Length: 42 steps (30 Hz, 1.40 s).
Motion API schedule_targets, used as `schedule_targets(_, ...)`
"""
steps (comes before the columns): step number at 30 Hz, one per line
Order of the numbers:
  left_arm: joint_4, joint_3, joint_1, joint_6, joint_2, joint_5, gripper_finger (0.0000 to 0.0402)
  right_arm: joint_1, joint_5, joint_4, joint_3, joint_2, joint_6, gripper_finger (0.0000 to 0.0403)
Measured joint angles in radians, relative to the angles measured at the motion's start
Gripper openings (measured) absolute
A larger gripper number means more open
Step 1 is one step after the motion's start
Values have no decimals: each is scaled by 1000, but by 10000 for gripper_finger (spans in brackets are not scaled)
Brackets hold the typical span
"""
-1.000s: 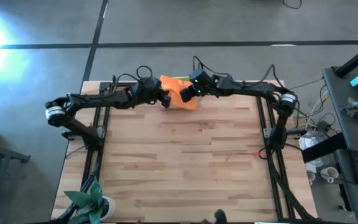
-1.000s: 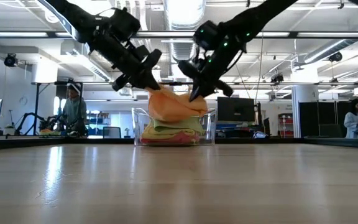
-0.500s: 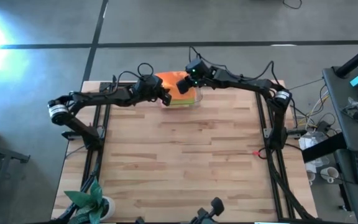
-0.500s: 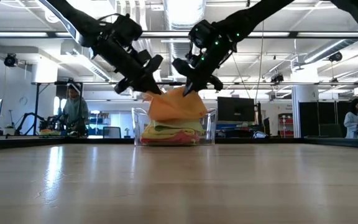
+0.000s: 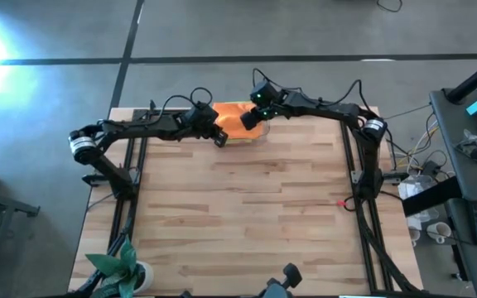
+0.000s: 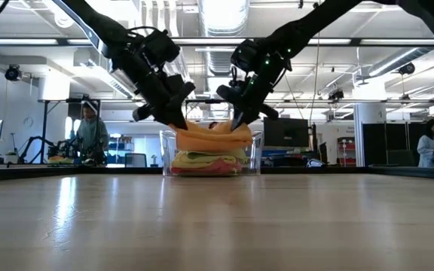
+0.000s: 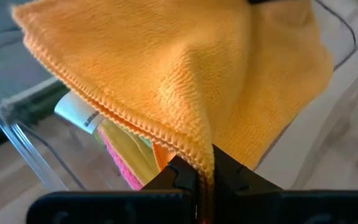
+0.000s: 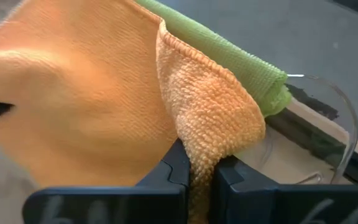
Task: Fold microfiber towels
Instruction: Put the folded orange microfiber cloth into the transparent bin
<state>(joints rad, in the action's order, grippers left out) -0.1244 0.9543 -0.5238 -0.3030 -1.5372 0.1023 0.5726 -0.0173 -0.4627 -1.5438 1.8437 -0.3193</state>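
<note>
Two grippers, left (image 5: pixel 219 136) and right (image 5: pixel 248 122), clenched on the orange towel (image 5: pixel 232 122), have lowered it onto the tray (image 6: pixel 252 154) at 12 o'clock; folded, nearly stowed.

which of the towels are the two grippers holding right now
The orange towel. The left gripper and right gripper each pinch an edge of it above the clear tray; the yellow, green and pink towels lie stacked inside.

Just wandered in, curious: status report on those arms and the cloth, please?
Left end effector and right end effector both shut on orange towel. Towel held over clear tray of other towels. Nothing blocking.
</note>
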Motion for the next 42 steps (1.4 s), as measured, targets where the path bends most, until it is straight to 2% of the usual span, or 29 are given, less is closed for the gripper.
schedule_targets(4,6,9,0,-31,-3,-2,2,0,0,-5,0,9,28,22)
schedule_targets(7,0,11,0,-31,-2,-4,18,-1,3,-4,0,10,44,41)
schedule_targets(14,1,29,0,-24,2,-4,106,18,4,-6,0,6,60,108)
schedule_targets(17,-1,49,0,-22,34,-3,147,38,37,-10,0,-24,59,131)
schedule_targets(21,1,97,-12,85,98,-3,182,67,101,-3,-22,-75,59,149)
schedule_targets(26,4,141,-49,171,173,12,191,70,123,-3,-53,-111,59,150)
schedule_targets(36,8,144,-127,289,178,12,192,62,386,-10,-58,-15,20,128)
schedule_targets(42,9,143,-132,310,189,10,192,58,402,-50,-58,28,-2,109)
